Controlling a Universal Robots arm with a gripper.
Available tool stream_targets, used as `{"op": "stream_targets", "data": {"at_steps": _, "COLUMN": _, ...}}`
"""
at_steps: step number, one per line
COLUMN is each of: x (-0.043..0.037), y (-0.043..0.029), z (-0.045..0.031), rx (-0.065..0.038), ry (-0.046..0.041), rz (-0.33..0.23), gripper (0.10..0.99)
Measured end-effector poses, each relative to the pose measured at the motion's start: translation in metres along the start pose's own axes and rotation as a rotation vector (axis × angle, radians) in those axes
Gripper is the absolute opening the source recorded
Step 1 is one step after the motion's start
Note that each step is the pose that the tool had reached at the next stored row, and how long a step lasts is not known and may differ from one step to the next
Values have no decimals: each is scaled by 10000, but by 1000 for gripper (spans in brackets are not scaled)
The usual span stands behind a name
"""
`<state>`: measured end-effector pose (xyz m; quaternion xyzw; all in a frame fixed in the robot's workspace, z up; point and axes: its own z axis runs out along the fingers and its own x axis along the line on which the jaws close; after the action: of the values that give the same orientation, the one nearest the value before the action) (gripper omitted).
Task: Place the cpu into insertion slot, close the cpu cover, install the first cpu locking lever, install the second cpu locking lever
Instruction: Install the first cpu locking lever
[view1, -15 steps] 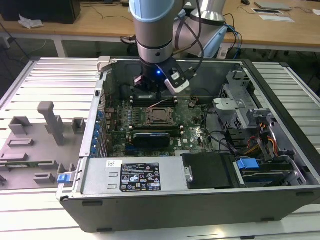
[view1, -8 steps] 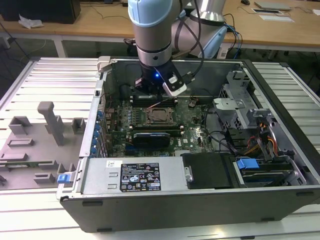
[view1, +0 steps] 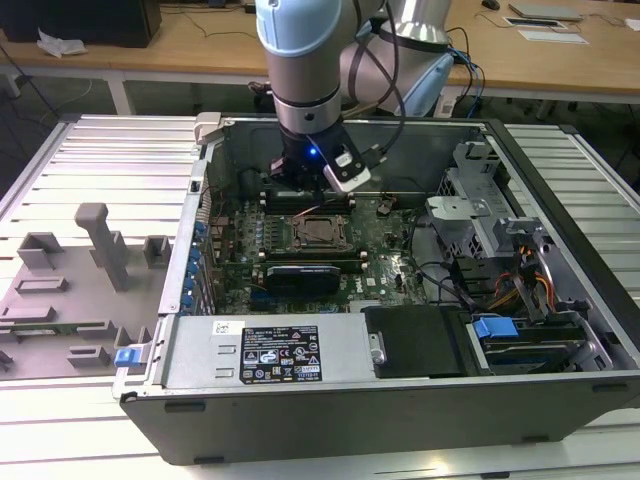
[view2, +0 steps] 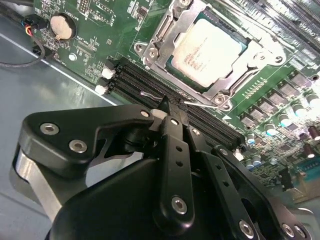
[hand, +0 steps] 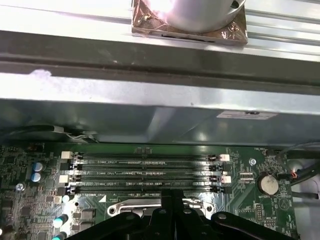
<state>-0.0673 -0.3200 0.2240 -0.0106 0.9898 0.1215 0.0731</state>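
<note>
The cpu (view2: 207, 47) lies seated in the insertion slot (view1: 299, 233), its silvery-tan top showing through the cut-out of the cpu cover (view2: 248, 52), which lies flat over the slot's rim. Just beside the insertion slot, on the side where the long black memory slots (hand: 145, 170) run, the gripper (view2: 165, 104) hangs low over the green motherboard (view2: 95, 20) with its black fingers brought together, no gap between the tips. In the second wrist view those tips sit right at a thin wire locking lever (view2: 200, 103) that slants up from the slot's corner out over the memory slots; they seem to touch the wire, though whether they pinch it or only rest against it is hard to tell. A round coin battery (view2: 61, 26) sits well apart from the insertion slot, past the end of the memory slots. In the exterior view the arm reaches down into the open computer case (view1: 300, 400), which lies on a grooved metal table (view1: 100, 150), and the insertion slot sits near the middle of the board.
</note>
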Motion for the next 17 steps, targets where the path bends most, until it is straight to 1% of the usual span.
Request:
{"op": "stream_targets", "data": {"at_steps": 3, "x": 9, "y": 16, "z": 26, "rx": 53, "ry": -50, "rz": -21, "gripper": 106}}
{"op": "stream_targets", "data": {"at_steps": 6, "x": 43, "y": 21, "z": 40, "rx": 102, "ry": -237, "rz": -73, "gripper": 106}}
{"op": "stream_targets", "data": {"at_steps": 7, "x": 102, "y": 23, "z": 46, "rx": 124, "ry": -480, "rz": -136, "gripper": 106}}
{"op": "stream_targets", "data": {"at_steps": 8, "x": 106, "y": 23, "z": 46, "rx": 117, "ry": -503, "rz": -141, "gripper": 106}}
{"op": "stream_targets", "data": {"at_steps": 10, "x": 172, "y": 22, "z": 53, "rx": 118, "ry": -1172, "rz": -304, "gripper": 106}}
{"op": "stream_targets", "data": {"at_steps": 11, "x": 181, "y": 21, "z": 56, "rx": 119, "ry": -1219, "rz": -310, "gripper": 106}}
{"op": "stream_targets", "data": {"at_steps": 12, "x": 188, "y": 22, "z": 60, "rx": 122, "ry": -1245, "rz": -297, "gripper": 106}}
{"op": "stream_targets", "data": {"at_steps": 15, "x": 195, "y": 22, "z": 70, "rx": 176, "ry": -1303, "rz": -60, "gripper": 106}}
{"op": "stream_targets", "data": {"at_steps": 17, "x": 195, "y": 21, "z": 76, "rx": 230, "ry": -1361, "rz": 182, "gripper": 106}}
